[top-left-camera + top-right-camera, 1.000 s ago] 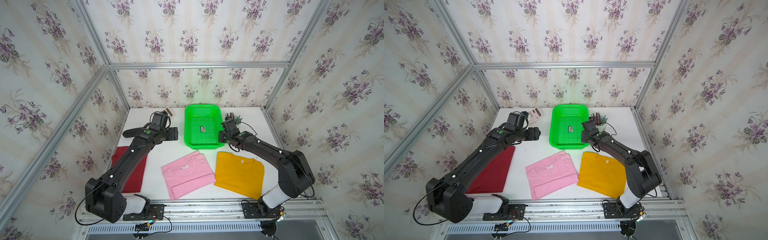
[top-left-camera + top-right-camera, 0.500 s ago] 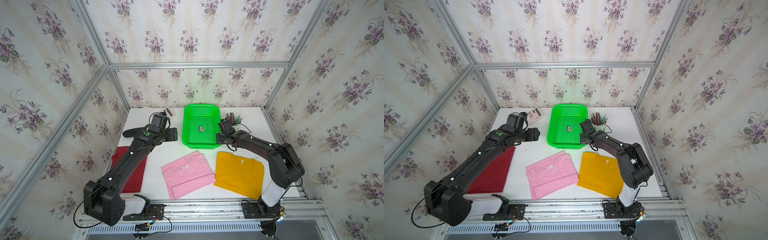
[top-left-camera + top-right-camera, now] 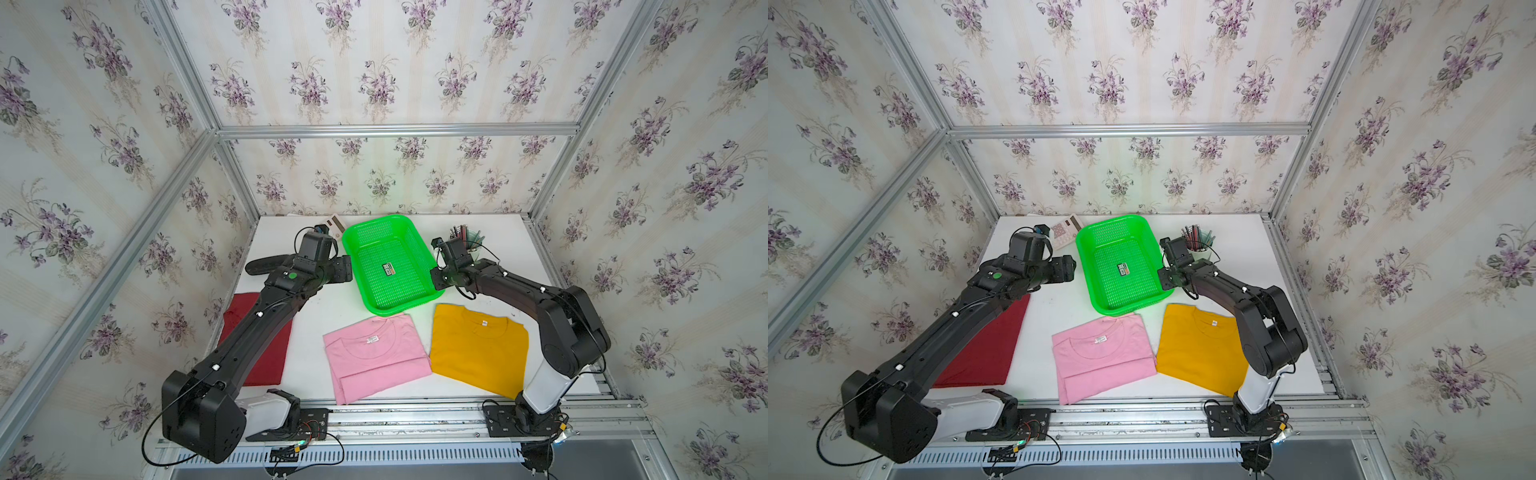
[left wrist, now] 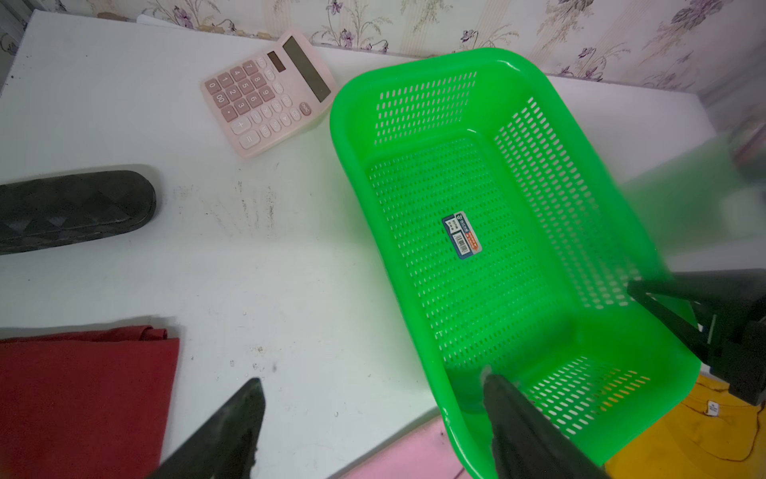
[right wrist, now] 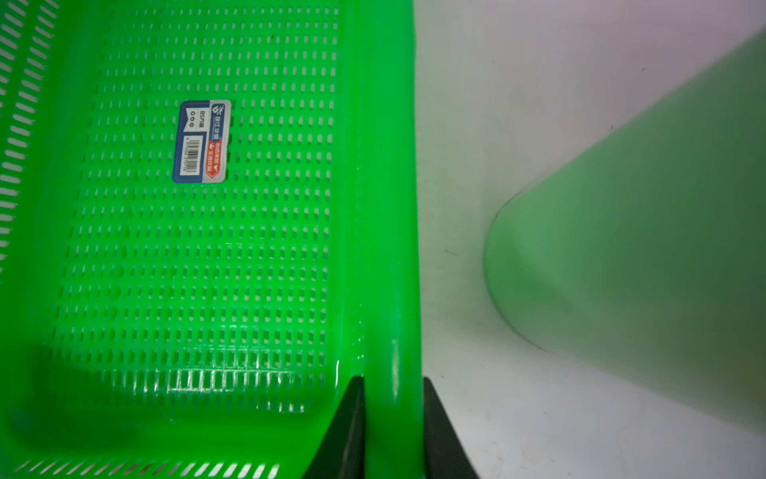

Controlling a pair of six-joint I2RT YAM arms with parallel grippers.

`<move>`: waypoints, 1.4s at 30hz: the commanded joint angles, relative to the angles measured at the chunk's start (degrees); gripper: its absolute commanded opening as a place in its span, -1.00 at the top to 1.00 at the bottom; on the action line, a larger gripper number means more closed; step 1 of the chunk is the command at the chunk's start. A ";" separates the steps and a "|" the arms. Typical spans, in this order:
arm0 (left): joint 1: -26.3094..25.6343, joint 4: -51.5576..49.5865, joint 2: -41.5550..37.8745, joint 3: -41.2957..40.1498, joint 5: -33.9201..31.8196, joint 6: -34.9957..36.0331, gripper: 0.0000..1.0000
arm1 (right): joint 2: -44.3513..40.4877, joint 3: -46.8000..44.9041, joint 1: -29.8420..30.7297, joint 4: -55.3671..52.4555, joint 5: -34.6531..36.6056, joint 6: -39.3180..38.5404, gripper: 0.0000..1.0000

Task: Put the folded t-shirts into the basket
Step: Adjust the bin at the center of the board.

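Green plastic gripped: pinches the basket's (image 3: 374, 235) rim facing the table's (image 3: 316, 316) right edge with the right gripper (image 5: 393, 419), hangs the left gripper (image 4: 373, 379) spread wide over the opposite wall.

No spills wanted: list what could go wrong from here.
The right gripper pinches one wall of the bright green perforated plastic basket; a one-sided pull may tilt it.
The pale green pencil cup stands close beside that wall; a swing could topple it.
The basket's near edge appears to touch the folded pink cloth t-shirt; dragging might rumple it.
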 commanded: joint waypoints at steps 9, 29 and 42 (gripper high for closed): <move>-0.43 0.61 0.14 0.16 -0.32 0.29 -0.68 | 5.47 9.34 0.21 -11.91 -0.79 -17.17 0.80; -0.37 1.14 1.50 -1.08 3.43 0.89 -0.70 | 8.12 5.51 1.06 18.70 12.02 -74.51 0.82; -0.28 -1.58 3.53 -0.49 -6.72 -0.77 -0.70 | 6.84 5.48 0.80 30.25 6.43 -80.66 0.41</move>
